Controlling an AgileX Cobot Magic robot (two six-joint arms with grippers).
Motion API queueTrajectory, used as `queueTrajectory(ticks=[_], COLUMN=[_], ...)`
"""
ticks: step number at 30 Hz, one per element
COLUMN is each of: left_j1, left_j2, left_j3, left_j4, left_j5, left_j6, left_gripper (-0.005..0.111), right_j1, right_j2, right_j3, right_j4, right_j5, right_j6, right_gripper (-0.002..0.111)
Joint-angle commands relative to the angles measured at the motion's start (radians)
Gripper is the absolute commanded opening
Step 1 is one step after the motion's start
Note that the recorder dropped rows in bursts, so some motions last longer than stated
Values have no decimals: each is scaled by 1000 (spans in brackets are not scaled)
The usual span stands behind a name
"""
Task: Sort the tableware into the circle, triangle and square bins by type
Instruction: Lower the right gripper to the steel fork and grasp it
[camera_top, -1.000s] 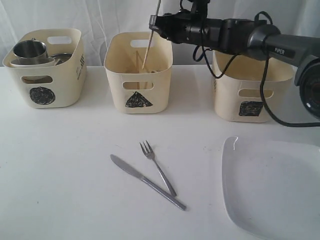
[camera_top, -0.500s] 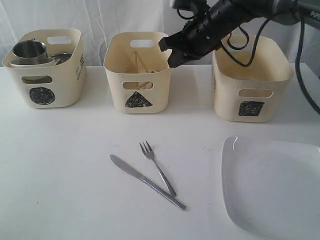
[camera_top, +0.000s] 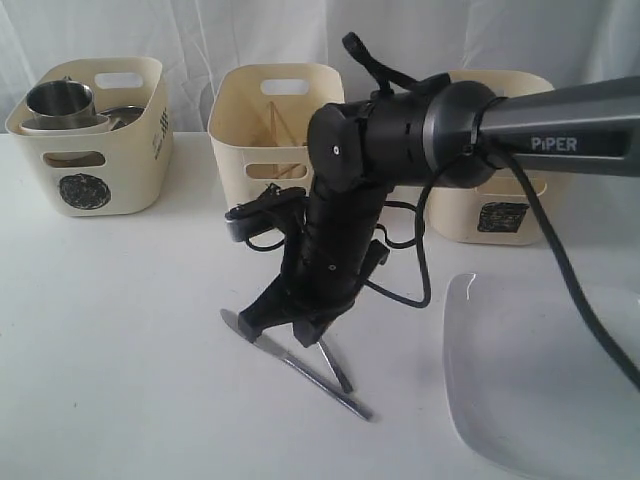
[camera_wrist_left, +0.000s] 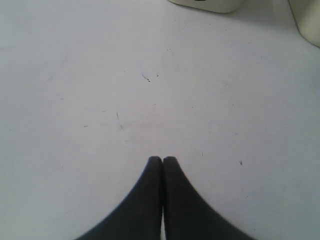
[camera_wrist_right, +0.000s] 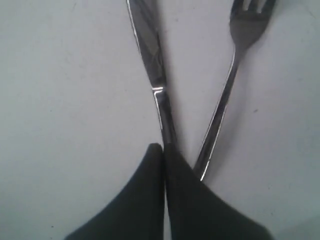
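Note:
My right gripper (camera_top: 283, 323) has come down over the steel knife (camera_top: 322, 384) and fork (camera_top: 337, 370) lying side by side on the white table. Its arm hides the fork's tines in the exterior view. In the right wrist view the gripper (camera_wrist_right: 163, 148) is shut and empty, its tips just above the knife (camera_wrist_right: 150, 55), with the fork (camera_wrist_right: 235, 65) beside. The left gripper (camera_wrist_left: 162, 159) is shut over bare table. The circle bin (camera_top: 90, 150) holds a steel mug (camera_top: 60, 100). Wooden chopsticks (camera_top: 281, 126) lean inside the triangle bin (camera_top: 262, 110). The arm partly hides the square bin (camera_top: 500, 215). The white plate (camera_top: 545, 385) lies front right.
The table's left half (camera_top: 110, 330) is bare white surface. The right arm's body and cables (camera_top: 400, 150) stretch across in front of the triangle and square bins. Two bin bottoms (camera_wrist_left: 205, 4) show at the edge of the left wrist view.
The right arm left the triangle bin, where the chopstick it held now rests, and swung down over the knife and fork. Its jaws closed. The left gripper stayed still.

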Motion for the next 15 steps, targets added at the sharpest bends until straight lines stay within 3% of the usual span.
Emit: queueTrajectory(ticks=[1,9,15], left_j1=[2,2,0], left_j2=[-4,-4,-4], left_j3=[8,8,8], left_j4=[1,1,1], left_j5=[46,46,46], left_j6=[0,0,0], left_gripper=[0,0,0], right_j1=[5,5,5], right_j2=[-8,50,76], right_j3=[7,7,7], right_j4=[-39,-53,-127], right_j5=[-66,-93,-150], right_j6=[33,30,140], right_gripper=[1,38,41])
